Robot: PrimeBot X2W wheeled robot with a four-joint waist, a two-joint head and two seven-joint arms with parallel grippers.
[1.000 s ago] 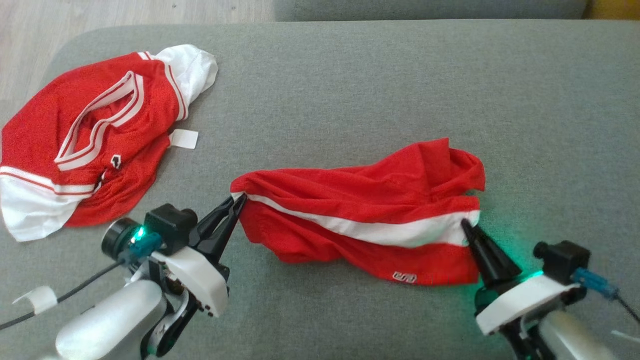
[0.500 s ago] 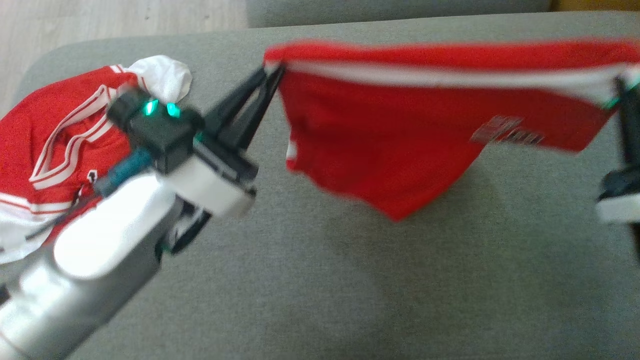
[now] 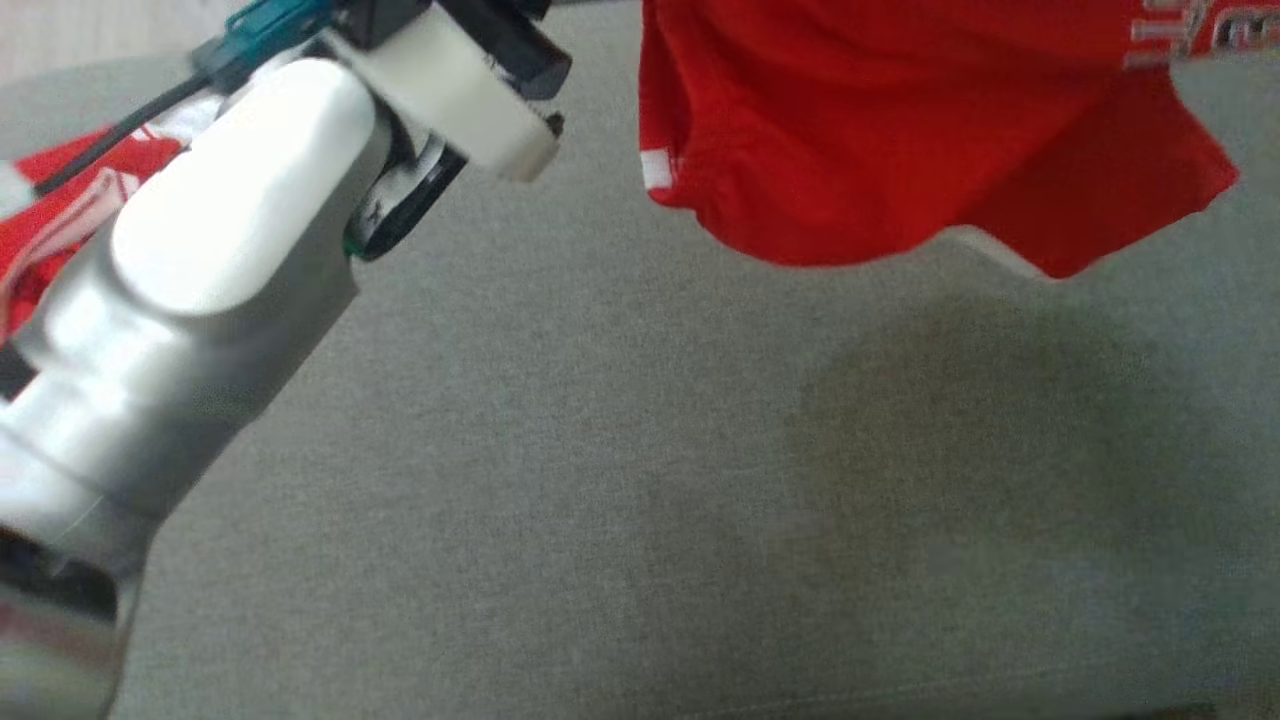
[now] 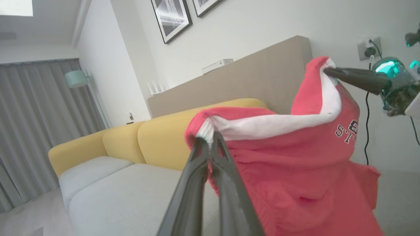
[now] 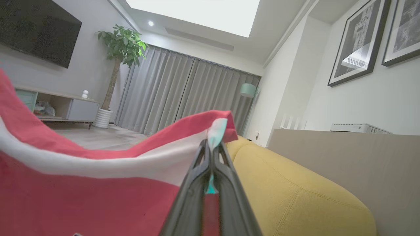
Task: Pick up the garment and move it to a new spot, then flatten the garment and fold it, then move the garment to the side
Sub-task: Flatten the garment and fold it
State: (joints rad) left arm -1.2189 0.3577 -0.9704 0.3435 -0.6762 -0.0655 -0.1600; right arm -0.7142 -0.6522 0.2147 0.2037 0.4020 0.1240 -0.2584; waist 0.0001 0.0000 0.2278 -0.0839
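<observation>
The garment (image 3: 900,130), red shorts with a white side stripe, hangs in the air above the grey cushion (image 3: 600,480), casting a shadow on it. In the left wrist view my left gripper (image 4: 209,139) is shut on one end of the garment's (image 4: 295,164) side stripe. The right gripper (image 4: 328,71) pinches the far end of that stripe, up at the right. In the right wrist view my right gripper (image 5: 211,144) is shut on the white stripe of the garment (image 5: 82,190). My left forearm (image 3: 200,300) crosses the left of the head view.
A second red and white garment (image 3: 60,200) lies on the cushion behind my left arm. A yellow sofa (image 4: 147,137), a tan headboard (image 4: 256,78) and framed pictures (image 4: 170,16) stand beyond. A TV unit (image 5: 59,105) and a potted plant (image 5: 118,49) are across the room.
Both grippers have lifted the shorts off the cushion and raised them high, stretched between them. The head camera's view has shifted as well.
</observation>
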